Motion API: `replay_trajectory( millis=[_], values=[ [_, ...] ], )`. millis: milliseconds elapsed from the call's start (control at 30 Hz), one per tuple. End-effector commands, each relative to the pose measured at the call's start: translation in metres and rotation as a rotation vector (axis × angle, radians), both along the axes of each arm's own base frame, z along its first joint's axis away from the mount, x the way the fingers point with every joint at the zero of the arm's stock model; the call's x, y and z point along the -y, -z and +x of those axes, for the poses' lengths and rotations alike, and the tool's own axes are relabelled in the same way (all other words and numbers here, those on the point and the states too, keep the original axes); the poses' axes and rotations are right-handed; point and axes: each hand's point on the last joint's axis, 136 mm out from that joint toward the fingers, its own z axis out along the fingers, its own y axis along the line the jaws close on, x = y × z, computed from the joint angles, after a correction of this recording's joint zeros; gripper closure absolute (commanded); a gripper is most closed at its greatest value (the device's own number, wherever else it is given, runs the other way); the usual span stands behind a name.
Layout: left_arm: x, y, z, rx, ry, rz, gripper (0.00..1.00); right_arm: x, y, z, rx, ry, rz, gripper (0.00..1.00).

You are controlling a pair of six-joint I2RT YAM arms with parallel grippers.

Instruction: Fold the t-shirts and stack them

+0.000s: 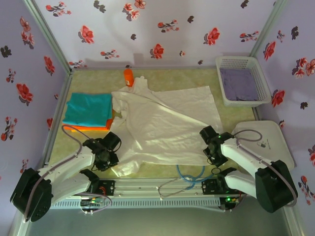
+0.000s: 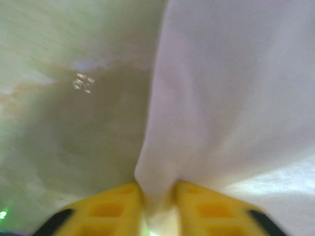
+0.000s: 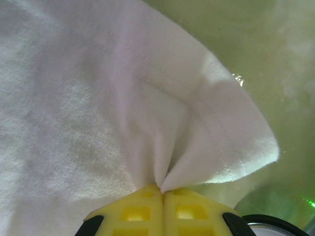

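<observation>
1. Top view: the white tee (image 1: 162, 123) lies wrinkled across the middle of the table (image 1: 197, 81), with its neck end toward the left and its hem toward the right. The teal tee (image 1: 88, 109) sits folded on the orange tee (image 1: 93, 128) by the left edge. The left gripper (image 1: 106, 156) is at the white tee's near left part and the right gripper (image 1: 212, 147) is at its near right corner.
2. Left wrist view: the yellow fingers (image 2: 110, 209) are closing on a narrow fold of white cloth, so this gripper is not yet clamped on the white tee (the bite looks thin, right at the cloth's edge).
3. Right wrist view: the fingers (image 3: 133, 211) press together on a stitched hem corner, so this gripper grips the white tee.
4. The step looks like lifting the white tee off the table by its near edge. Both sides should rise together at even height with the cloth taut between them. The left side should stay clear of the folded stack.
</observation>
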Motion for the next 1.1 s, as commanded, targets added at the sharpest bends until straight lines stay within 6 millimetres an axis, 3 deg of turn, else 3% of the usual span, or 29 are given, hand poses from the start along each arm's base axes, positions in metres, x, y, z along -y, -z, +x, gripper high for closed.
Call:
replay_trajectory(
  millis=[0, 67, 200, 433, 600, 767, 900, 1067],
  values=[
    [0.028, -0.013, 0.032, 0.125, 0.007, -0.116, 0.93, -0.017, 0.000, 0.045, 0.169, -0.078, 0.040, 1.00],
    [0.029, -0.024, 0.036, 0.137, 0.027, -0.110, 1.00, -0.015, -0.013, 0.052, 0.170, -0.144, 0.008, 1.00],
    [0.025, -0.061, 0.048, 0.212, 0.055, -0.080, 1.00, -0.010, -0.052, 0.069, 0.194, -0.268, -0.077, 1.00],
    [0.030, -0.153, 0.090, 0.380, 0.155, -0.054, 1.00, -0.017, -0.144, 0.116, 0.478, -0.439, -0.137, 1.00],
    [0.032, -0.236, 0.132, 0.545, 0.228, -0.026, 1.00, -0.011, -0.232, 0.144, 0.699, -0.496, -0.259, 1.00],
    [0.028, -0.323, 0.161, 0.722, 0.250, -0.022, 1.00, -0.018, -0.296, 0.161, 0.791, -0.608, -0.322, 1.00],
    [0.031, -0.382, 0.166, 0.836, 0.300, -0.030, 1.00, -0.024, -0.342, 0.165, 0.911, -0.652, -0.333, 1.00],
    [0.026, -0.441, 0.152, 0.983, 0.340, -0.057, 1.00, -0.014, -0.398, 0.153, 1.049, -0.632, -0.382, 1.00]
  ],
)
